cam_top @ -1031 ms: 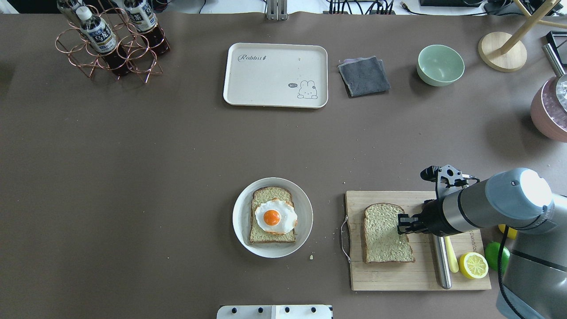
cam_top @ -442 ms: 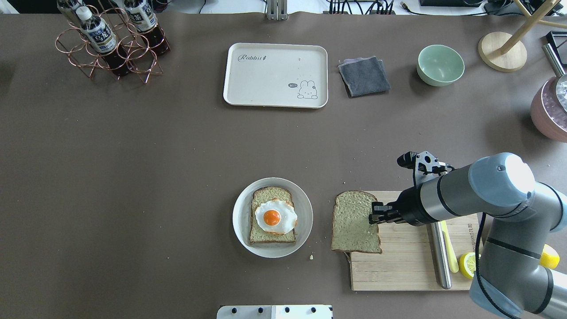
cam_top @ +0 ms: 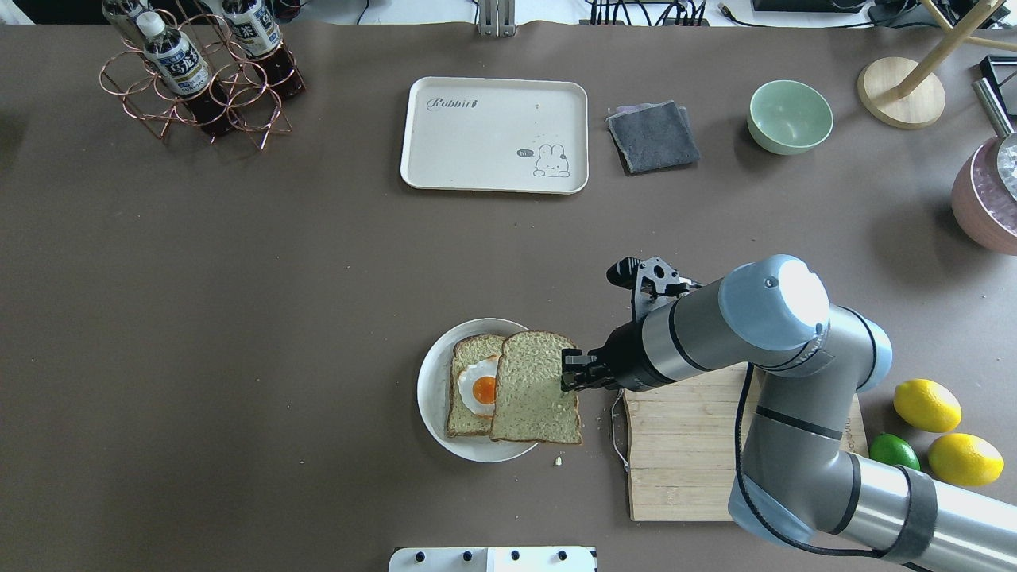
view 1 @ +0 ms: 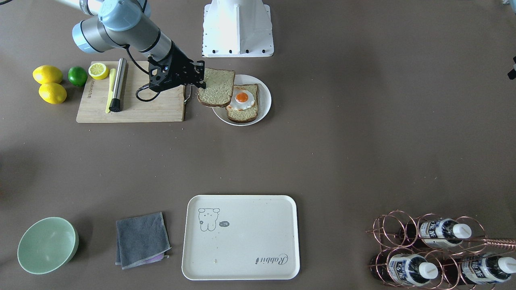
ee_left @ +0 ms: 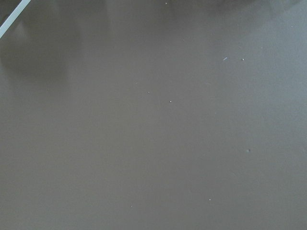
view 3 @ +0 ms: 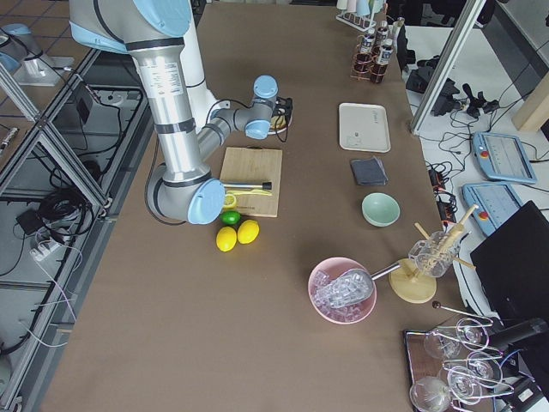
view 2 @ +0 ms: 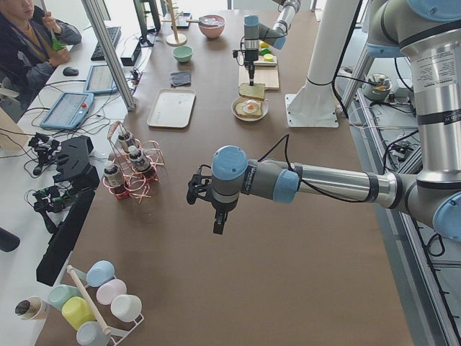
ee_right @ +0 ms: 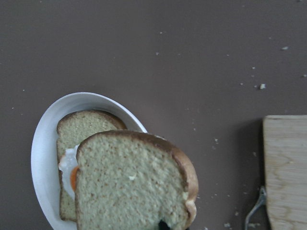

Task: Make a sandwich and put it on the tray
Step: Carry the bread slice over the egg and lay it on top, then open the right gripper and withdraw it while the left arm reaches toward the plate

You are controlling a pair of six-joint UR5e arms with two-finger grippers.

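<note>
My right gripper is shut on the right edge of a bread slice and holds it above the round white plate. The held slice covers the right part of the fried egg, which lies on the lower slice. The right wrist view shows the held slice over the plate. The cream tray lies at the far middle with nothing on it. My left gripper hangs over bare table in the exterior left view only, and it is open.
A wooden cutting board lies right of the plate, with a steel rod and a lemon half on it. Lemons and a lime sit beyond it. A grey cloth, a green bowl and a bottle rack stand at the far side.
My right gripper has lifted the bread slice off the cutting board and carried it left, to above the plate and partly over the egg.
</note>
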